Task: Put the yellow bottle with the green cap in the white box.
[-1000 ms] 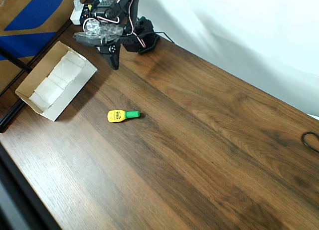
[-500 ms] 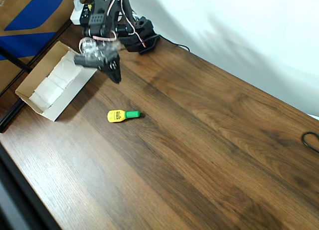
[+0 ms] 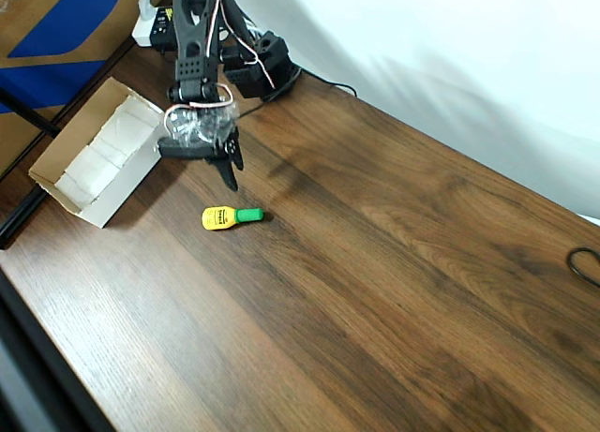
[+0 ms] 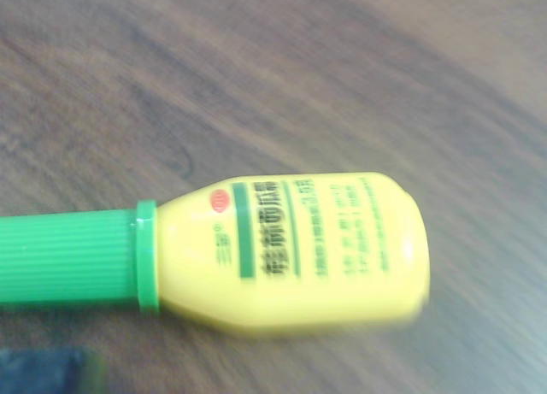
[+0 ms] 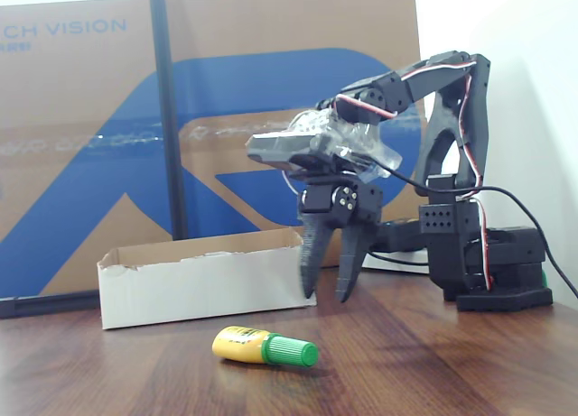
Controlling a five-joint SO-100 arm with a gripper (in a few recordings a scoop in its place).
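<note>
I'm in the approach step: my gripper (image 5: 327, 297) hangs above the surface (image 3: 394, 263) with its fingers (image 5: 310, 267) apart and empty, pointing down. One yellow bottle (image 3: 221, 217) with one green cap (image 3: 249, 215) lies on its side just below and ahead of the fingers, untouched. One white box (image 3: 150, 156) sits beside the fingers, open-topped. I judge I must lower, straddle the bottle's body, then close.
</note>
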